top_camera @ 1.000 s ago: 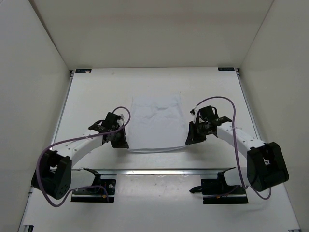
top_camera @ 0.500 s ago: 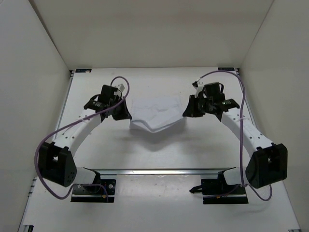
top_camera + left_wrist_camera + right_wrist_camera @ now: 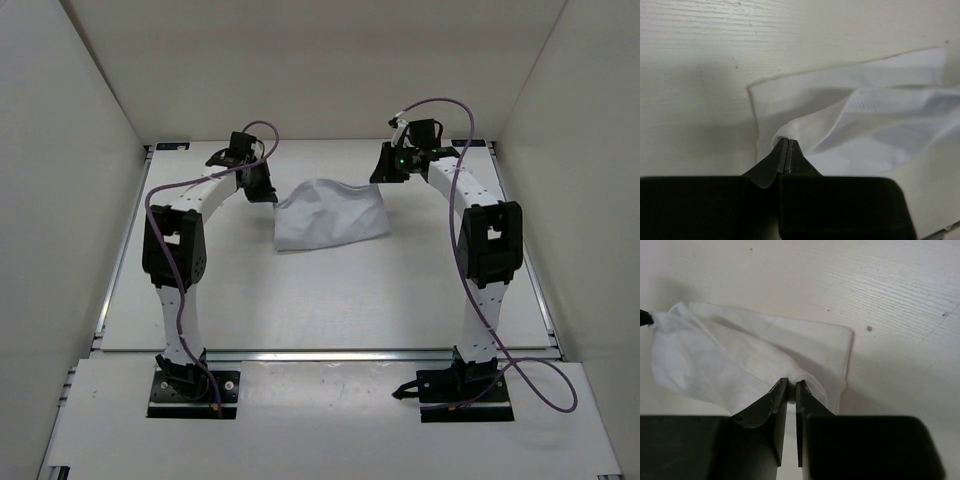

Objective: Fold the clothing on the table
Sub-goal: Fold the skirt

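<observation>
The white clothing point(image 3: 330, 215) lies doubled over on the far half of the table point(image 3: 320, 300), its top layer puffed up and wrinkled. My left gripper point(image 3: 270, 194) is at its far left corner, shut on a pinch of the upper layer point(image 3: 785, 142). My right gripper point(image 3: 383, 177) is at the far right corner; its jaws are shut with a fold of the cloth point(image 3: 791, 384) caught between the tips. In both wrist views the lower layer point(image 3: 790, 95) point(image 3: 815, 340) lies flat on the table beneath the lifted edge.
A metal rail point(image 3: 330, 353) crosses the near side in front of the arm bases. Pale walls close in the table on the left, right and far sides. Both arms are stretched far out, their purple cables point(image 3: 455, 215) looping above them.
Both arms have carried the near edge of the clothing away from the bases to the far edge, laying it over itself. The right jaws have stayed shut.
</observation>
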You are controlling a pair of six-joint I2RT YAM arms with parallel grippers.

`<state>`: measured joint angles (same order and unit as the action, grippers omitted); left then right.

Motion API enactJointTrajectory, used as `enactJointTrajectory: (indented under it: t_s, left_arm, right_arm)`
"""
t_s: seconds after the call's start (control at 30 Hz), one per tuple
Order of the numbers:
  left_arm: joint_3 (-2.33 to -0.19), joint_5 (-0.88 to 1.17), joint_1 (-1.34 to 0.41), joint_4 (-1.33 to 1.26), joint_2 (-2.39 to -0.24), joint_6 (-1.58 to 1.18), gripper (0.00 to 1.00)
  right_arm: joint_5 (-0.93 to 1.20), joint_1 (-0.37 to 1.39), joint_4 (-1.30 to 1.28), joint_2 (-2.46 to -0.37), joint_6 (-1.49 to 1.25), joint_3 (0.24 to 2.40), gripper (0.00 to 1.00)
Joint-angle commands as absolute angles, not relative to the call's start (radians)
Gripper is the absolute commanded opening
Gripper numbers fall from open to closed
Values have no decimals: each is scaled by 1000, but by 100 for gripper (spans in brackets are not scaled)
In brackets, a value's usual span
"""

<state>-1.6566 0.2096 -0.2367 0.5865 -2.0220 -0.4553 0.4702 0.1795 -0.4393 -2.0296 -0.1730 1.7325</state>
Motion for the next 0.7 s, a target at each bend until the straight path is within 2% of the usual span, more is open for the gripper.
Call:
enactJointTrajectory:
  t_s: [0.0, 0.03, 0.27, 0.33, 0.4, 0.43, 0.47, 0.5, 0.53, 0.67]
  left_arm:
    - [-1745, 172, -242, 634, -2039, -439, 3]
    - [-1752, 158, -244, 638, -2054, -439, 0]
    - [-1683, 138, -235, 630, -2040, -423, 0]
    - [-1625, 129, -235, 621, -2008, -428, 0]
    - [-1577, 126, -229, 594, -1968, -425, 2]
    - [-1550, 115, -219, 583, -1956, -426, 16]
    - [-1530, 107, -215, 572, -1936, -431, 47]
    - [-1517, 110, -201, 557, -1909, -433, 78]
    - [-1490, 120, -199, 536, -1878, -434, 98]
    - [-1453, 101, -181, 514, -1790, -414, 98]
  right_arm:
    - [468, 167, -452, -2074, -164, 1810, 8]
    - [462, 160, -456, -2085, -169, 1815, 1]
    - [468, 166, -454, -2037, -160, 1689, 1]
    - [466, 170, -448, -2026, -169, 1666, 15]
    - [466, 170, -442, -2028, -169, 1663, 38]
    - [457, 178, -451, -2022, -164, 1667, 45]
    - [453, 173, -454, -2017, -164, 1675, 55]
    - [449, 178, -459, -2011, -161, 1684, 62]
    - [416, 179, -463, -1996, -163, 1686, 66]
    - [373, 192, -428, -1919, -147, 1635, 70]
